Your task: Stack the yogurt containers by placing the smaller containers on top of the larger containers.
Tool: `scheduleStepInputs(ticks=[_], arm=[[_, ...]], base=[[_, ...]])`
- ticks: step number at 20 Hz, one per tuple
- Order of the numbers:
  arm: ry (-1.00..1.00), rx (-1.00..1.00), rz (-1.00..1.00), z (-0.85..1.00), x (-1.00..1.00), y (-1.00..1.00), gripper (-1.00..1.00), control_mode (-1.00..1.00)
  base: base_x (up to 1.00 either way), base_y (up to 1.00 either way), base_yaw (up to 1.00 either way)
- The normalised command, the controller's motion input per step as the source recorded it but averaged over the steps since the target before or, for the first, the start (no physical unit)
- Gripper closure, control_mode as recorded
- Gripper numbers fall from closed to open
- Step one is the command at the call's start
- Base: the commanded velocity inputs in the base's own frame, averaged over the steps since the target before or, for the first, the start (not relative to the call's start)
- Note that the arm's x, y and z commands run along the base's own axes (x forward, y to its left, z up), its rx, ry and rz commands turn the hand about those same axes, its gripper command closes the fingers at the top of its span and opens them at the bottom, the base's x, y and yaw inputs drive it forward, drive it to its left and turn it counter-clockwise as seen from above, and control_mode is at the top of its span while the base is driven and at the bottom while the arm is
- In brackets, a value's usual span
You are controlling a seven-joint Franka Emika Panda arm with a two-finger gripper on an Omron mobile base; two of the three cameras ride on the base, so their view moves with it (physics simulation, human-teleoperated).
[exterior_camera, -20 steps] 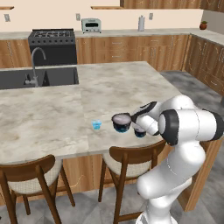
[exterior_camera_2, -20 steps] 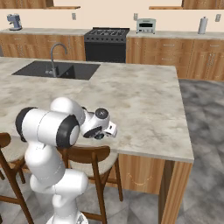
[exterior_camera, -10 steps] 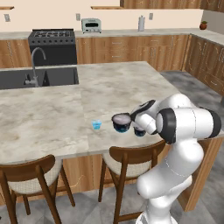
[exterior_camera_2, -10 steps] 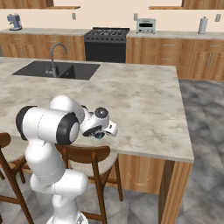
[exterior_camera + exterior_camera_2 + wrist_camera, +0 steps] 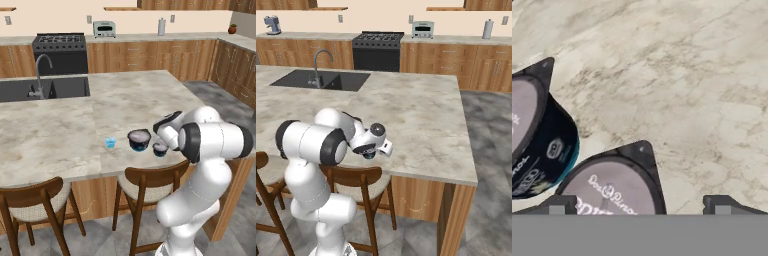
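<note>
Hovering over the narrower yogurt tub, the gripper is spread wide with nothing between the fingertips; the two tips sit at lower left and lower right of the hand view, and the tub's grey lid lies between them, offset toward the left one. Judged as a pre-grasp line-up: jaws kept wide so the lid can be straddled from above. No contact can be confirmed.

The widest tub is seen at mid-left of the hand view, just beside the narrower one, apart from it. In the left base view the widest tub sits centre frame, the narrower tub right of it against the arm's wrist, and the tiny light-blue cup left of it, all near the marble island counter's front edge. Nothing is stacked yet.
</note>
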Motion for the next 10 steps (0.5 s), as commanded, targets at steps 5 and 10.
scheduleStepInputs(ticks=[5, 10], arm=[[0.01, 0.04, -0.01, -0.29, 0.08, 0.01, -1.00, -1.00], [0.00, 0.02, -0.01, -0.27, 0.05, 0.03, -1.00, -1.00]], base=[[0.00, 0.00, 0.00], [0.00, 0.00, 0.00]])
